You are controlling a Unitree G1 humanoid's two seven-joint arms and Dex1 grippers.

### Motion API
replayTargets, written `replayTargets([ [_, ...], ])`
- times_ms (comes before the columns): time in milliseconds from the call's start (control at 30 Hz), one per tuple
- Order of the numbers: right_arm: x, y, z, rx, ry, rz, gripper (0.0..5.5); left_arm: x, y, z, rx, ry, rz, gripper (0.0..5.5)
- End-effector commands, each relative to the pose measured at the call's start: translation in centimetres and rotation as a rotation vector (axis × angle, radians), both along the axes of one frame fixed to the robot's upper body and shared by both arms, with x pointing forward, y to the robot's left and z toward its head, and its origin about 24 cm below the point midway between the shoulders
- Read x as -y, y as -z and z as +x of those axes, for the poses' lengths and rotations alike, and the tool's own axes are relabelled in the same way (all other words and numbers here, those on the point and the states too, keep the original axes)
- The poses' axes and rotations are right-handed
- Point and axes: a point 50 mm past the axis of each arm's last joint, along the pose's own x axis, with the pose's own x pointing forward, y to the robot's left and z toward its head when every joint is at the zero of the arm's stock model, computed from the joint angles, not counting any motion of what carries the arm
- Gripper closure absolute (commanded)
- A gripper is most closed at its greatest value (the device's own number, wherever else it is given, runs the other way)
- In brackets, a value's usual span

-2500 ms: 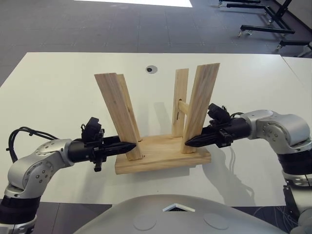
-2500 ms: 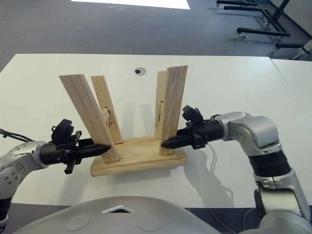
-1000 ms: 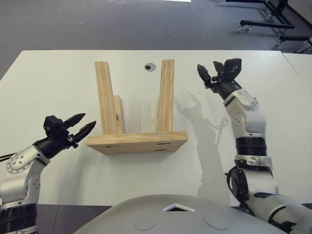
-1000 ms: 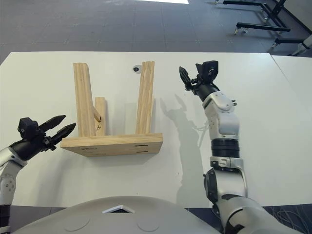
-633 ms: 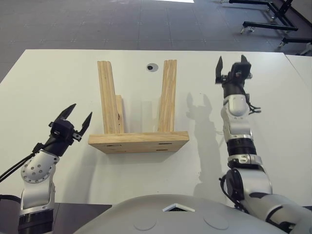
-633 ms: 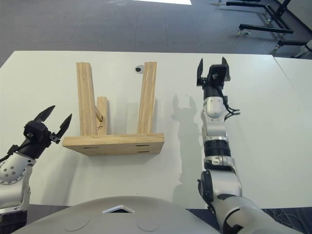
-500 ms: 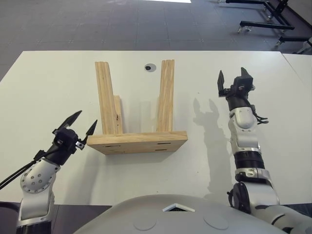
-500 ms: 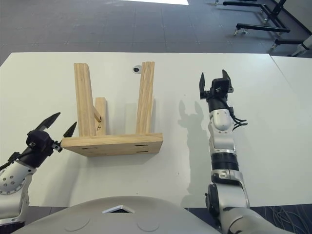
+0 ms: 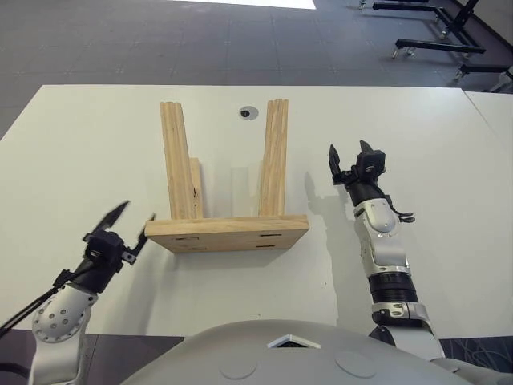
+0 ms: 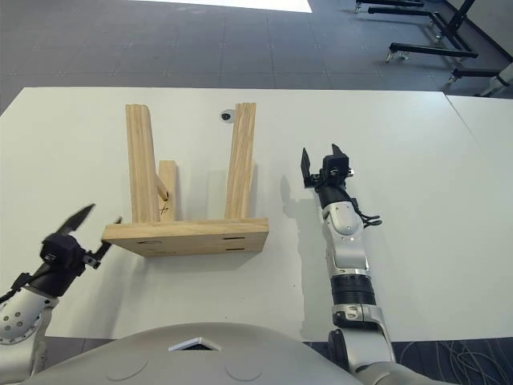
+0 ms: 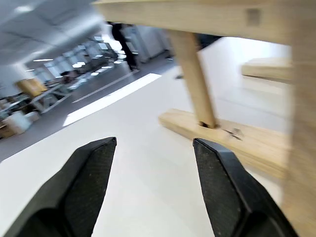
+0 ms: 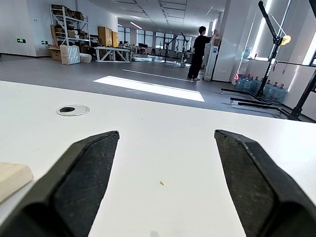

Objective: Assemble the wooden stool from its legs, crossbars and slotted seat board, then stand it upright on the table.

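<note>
At the centre of the frame, the stool (image 9: 275, 160) looks fully assembled but lies on its side on the table (image 9: 80, 144).
Its seat board (image 10: 186, 235) stands on edge, with the legs (image 9: 175, 160) running up-frame and a crossbar (image 10: 163, 189) at the left pair. The left gripper (image 9: 135, 218), lower left, hangs just beside the board's end, fingers spread and empty. The right gripper (image 9: 349, 154), right of centre, is also spread and empty, apart from the stool. Judging by this, only tipping it upright onto its legs is left.

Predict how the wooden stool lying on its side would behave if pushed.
The wooden stool looks like rigid timber, so it would probably slide as one piece. Resting on flat-sided legs, it seems unlikely to roll.
</note>
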Motion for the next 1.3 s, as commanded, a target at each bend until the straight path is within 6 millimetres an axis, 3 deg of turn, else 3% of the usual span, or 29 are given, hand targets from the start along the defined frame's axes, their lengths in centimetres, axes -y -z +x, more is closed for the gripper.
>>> replayTargets([
  [33,-0.2,-0.7,1.3,0.04,0.02,0.007,1.94,0.9,0.7,2.7,0.119,-0.272,-0.115,2.65],
  [200,-1.6,-2.5,5.4,0.11,0.025,0.012,1.94,0.9,0.4,8.0,0.192,-0.365,-0.191,2.65],
  [333,-3.0,-3.7,8.0,0.148,0.025,0.029,1.94,0.4,-0.5,11.7,0.221,-0.304,-0.215,2.65],
  [500,-3.4,-4.0,8.8,0.171,0.025,0.031,1.94,0.9,-1.5,14.6,0.235,-0.162,-0.256,2.65],
  [600,-3.2,-3.7,8.6,0.174,0.023,0.036,1.94,1.4,-1.8,15.0,0.248,-0.093,-0.278,2.65],
  [733,-2.0,-3.9,7.4,0.191,-0.085,0.051,1.94,1.9,-1.8,12.3,0.211,0.089,-0.283,2.65],
  [800,-0.7,-4.0,6.1,0.174,-0.202,0.05,1.94,1.1,-1.8,9.7,0.153,0.165,-0.261,2.65],
  [900,2.3,-4.2,3.0,0.097,-0.457,0.008,1.94,-1.6,-2.3,5.4,0.016,0.246,-0.168,2.65],
  [967,4.4,-4.3,1.1,-0.028,-0.635,-0.09,1.94,-3.0,-2.5,3.0,-0.132,0.324,-0.085,2.65],
  [1033,5.4,-4.4,-0.2,-0.141,-0.772,-0.165,1.94,-3.1,-2.8,1.3,-0.252,0.428,-0.016,2.65],
  [1100,5.3,-4.5,-1.1,-0.229,-0.899,-0.194,1.94,-2.3,-3.0,0.4,-0.347,0.556,0.018,2.65],
  [1200,3.4,-3.7,-2.6,-0.344,-1.115,-0.212,1.94,-0.4,-2.6,-0.1,-0.432,0.729,0.042,2.65],
  [1300,1.4,-3.4,-3.2,-0.368,-1.221,-0.188,1.94,0.7,-2.6,0.2,-0.45,0.817,0.06,2.65],
])
